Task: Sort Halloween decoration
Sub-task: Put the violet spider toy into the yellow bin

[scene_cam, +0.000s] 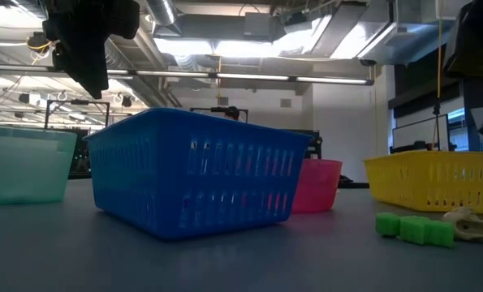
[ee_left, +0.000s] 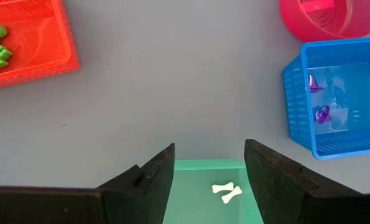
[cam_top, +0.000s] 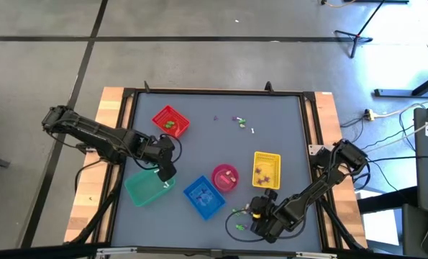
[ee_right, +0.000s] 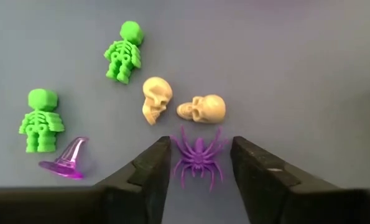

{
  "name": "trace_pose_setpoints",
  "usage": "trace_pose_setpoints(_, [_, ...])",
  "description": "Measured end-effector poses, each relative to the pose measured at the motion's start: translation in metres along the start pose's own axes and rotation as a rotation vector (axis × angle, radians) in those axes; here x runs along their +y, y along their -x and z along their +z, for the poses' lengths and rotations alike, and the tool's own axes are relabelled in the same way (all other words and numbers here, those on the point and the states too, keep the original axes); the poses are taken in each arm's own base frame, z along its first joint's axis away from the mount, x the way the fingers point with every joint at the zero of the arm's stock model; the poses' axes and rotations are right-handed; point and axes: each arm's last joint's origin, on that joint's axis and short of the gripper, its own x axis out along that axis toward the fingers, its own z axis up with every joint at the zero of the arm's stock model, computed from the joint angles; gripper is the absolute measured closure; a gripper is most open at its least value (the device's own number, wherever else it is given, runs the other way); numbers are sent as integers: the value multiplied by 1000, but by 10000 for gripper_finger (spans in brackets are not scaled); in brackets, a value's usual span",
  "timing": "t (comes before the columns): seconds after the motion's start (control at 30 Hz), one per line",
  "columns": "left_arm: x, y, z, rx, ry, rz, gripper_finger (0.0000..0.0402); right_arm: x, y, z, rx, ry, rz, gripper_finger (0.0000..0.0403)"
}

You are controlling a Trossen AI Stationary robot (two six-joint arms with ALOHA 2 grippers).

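Right gripper (ee_right: 200, 163) spread, fingers either side of purple spider (ee_right: 199, 155); just ahead two cream skulls (ee_right: 201, 109), off to one side two green skeletons (ee_right: 125, 51) and purple witch hat (ee_right: 66, 160); left gripper (ee_left: 208, 171) parted above teal basket (ee_left: 191, 167) holding white bones (ee_left: 227, 191); beyond, red basket (ee_left: 41, 37) with green pieces, blue basket (ee_left: 359, 93) with purple ones.

Even overhead light, soft shadows, backlit low view (dim foreground), bright ceiling glare

red basket (ee_left: 29, 37) cut off, pink bowl (ee_left: 334, 18) cropped
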Motion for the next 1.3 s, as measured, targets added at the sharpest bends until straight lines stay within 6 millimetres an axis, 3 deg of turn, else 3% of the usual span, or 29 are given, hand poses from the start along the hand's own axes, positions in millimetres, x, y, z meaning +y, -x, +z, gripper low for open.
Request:
trace_pose_setpoints(0.23, [-1,0,1,-9,4,-12,224,0,0,0,7,3,6,311])
trace_pose_setpoints(0.47, [-3,0,3,-26,9,-32,224,1,-1,0,12,0,14,348])
trace_pose_setpoints(1.3, [-3,0,3,-27,10,-34,224,9,13,9,59,69,3,352])
